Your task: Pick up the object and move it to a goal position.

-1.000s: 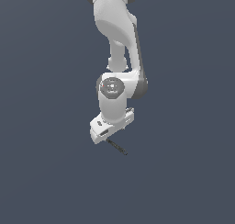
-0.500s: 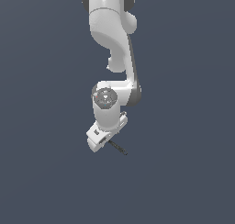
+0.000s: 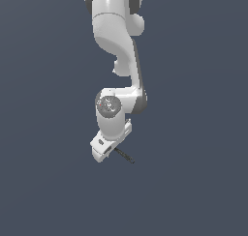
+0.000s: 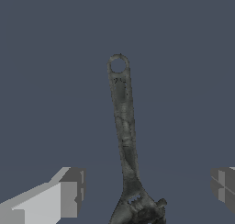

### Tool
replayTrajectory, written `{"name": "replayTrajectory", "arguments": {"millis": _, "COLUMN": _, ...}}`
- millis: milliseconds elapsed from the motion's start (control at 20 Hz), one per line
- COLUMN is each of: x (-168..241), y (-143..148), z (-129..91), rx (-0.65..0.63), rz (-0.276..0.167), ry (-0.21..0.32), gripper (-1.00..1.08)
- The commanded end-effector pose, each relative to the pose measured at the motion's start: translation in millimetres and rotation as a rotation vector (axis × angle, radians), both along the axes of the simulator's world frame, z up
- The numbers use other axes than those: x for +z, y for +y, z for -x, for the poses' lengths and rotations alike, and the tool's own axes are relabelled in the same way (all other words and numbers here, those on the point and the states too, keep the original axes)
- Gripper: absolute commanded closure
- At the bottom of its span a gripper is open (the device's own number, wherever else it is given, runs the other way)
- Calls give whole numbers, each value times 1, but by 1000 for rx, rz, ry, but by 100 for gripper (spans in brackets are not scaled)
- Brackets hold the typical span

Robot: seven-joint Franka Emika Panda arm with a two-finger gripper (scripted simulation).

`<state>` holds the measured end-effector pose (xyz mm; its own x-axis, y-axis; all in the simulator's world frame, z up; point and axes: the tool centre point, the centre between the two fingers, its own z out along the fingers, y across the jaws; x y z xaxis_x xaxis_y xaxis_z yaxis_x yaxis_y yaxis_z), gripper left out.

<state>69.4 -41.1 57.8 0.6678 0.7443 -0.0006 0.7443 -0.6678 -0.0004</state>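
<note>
Dark grey tool (image 4: 125, 126), marks on handle unreadable, lies between end effector (image 4: 142, 191) fingers, spread wide, ungrasped.

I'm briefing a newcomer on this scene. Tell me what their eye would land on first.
The white arm dominates the exterior view, reaching down the middle against a plain dark grey ground. In the wrist view, a slender dark tool with a holed handle end lies between the fingers of the open gripper, its jaw-like head nearest the camera. Outside, only a thin dark sliver shows beneath the gripper.

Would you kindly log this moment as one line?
arm: low over tool | gripper: open, jaws either side of tool head | tool: flat on surface, ungrasped
</note>
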Motion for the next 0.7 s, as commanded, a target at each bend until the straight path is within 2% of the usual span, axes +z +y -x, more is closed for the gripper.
{"name": "replayTrajectory", "arguments": {"millis": 0, "x": -1, "y": 0, "z": 0, "rx": 0, "rz": 0, "ry": 0, "gripper": -92}}
{"name": "replayTrajectory", "arguments": {"millis": 650, "x": -50, "y": 0, "z": 1, "rx": 5, "rz": 0, "ry": -1, "gripper": -92}}
